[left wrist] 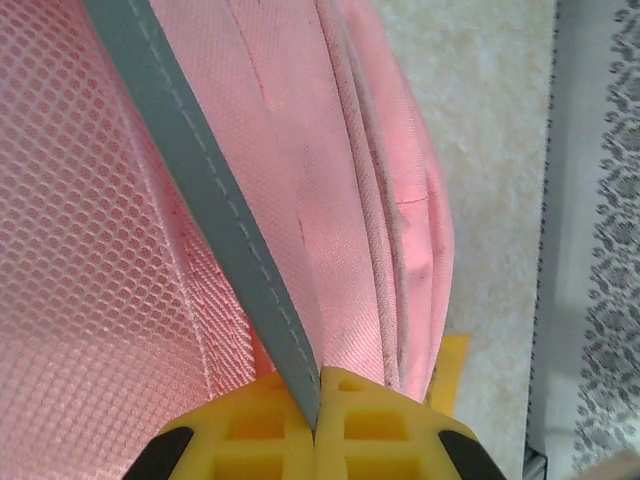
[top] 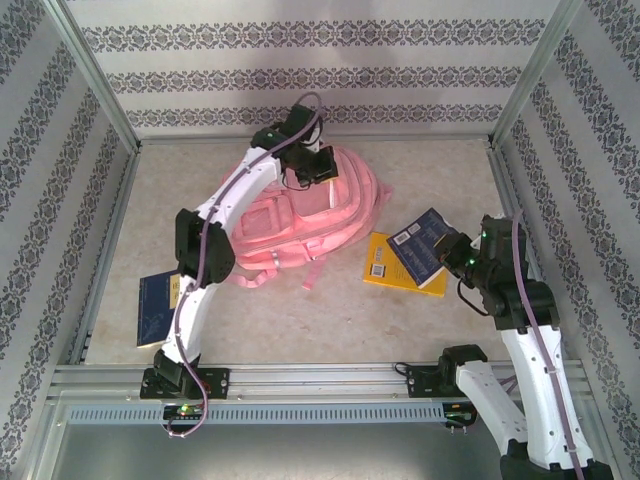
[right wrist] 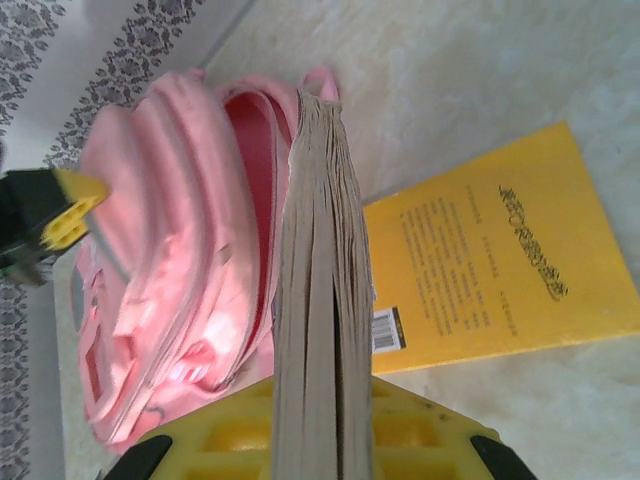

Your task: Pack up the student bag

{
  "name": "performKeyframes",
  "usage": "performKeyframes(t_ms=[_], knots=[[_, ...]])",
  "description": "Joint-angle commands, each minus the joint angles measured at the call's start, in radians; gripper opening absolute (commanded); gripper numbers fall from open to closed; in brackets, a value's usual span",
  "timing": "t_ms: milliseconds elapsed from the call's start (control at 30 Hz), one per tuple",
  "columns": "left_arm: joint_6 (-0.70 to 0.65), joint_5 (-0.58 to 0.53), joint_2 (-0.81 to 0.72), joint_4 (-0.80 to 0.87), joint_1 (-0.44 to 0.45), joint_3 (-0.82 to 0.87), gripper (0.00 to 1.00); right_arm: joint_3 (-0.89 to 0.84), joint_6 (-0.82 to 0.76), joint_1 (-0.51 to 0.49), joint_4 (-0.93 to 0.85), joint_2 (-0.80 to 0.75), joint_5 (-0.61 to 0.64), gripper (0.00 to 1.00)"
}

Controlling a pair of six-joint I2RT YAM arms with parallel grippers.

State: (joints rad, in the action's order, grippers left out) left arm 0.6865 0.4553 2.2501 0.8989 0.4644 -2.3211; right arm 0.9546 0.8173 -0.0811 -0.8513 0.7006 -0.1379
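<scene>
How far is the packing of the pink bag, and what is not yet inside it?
Done: the student bag looks open. In hand: the left jaws are shut on a grey strip of the bag; the right jaws hold a blue book. Left: that book, the yellow book on the table and a second blue book beside the left arm are outside the bag.

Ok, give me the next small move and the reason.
Probably raise the left end effector, shut on the grey strip of the student bag, to widen the opening: the right end effector grips a book edge-on, facing that gap.
</scene>
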Motion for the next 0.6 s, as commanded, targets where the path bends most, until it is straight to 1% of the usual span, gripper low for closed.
performKeyframes(t_ms=[0,100,133,233,300,433,500,567], knots=[[-0.096,0.053,-0.184,0.078,0.009,-0.007,0.0,0.067,-0.082,-0.014,0.004,0.021,0.094,0.0],[-0.142,0.075,-0.287,0.096,0.008,0.039,0.0,0.089,-0.113,-0.022,0.027,0.042,0.101,0.0],[-0.163,0.086,-0.32,0.107,0.007,0.049,0.0,0.088,-0.121,-0.026,0.063,0.05,0.059,0.0],[-0.234,0.119,-0.397,0.133,-0.001,0.089,0.0,0.066,-0.12,-0.035,0.216,0.074,-0.125,0.0],[-0.248,0.165,-0.46,0.09,-0.023,0.175,0.0,0.058,-0.096,-0.047,0.269,0.099,-0.204,0.0],[-0.213,0.312,-0.561,-0.045,-0.084,0.345,0.0,0.015,-0.038,-0.089,0.416,0.16,-0.409,0.0],[-0.219,0.373,-0.584,-0.084,-0.096,0.384,0.0,0.009,-0.017,-0.118,0.478,0.191,-0.499,0.0],[-0.234,0.399,-0.598,-0.095,-0.096,0.407,0.0,0.024,-0.036,-0.15,0.481,0.228,-0.539,0.0]])
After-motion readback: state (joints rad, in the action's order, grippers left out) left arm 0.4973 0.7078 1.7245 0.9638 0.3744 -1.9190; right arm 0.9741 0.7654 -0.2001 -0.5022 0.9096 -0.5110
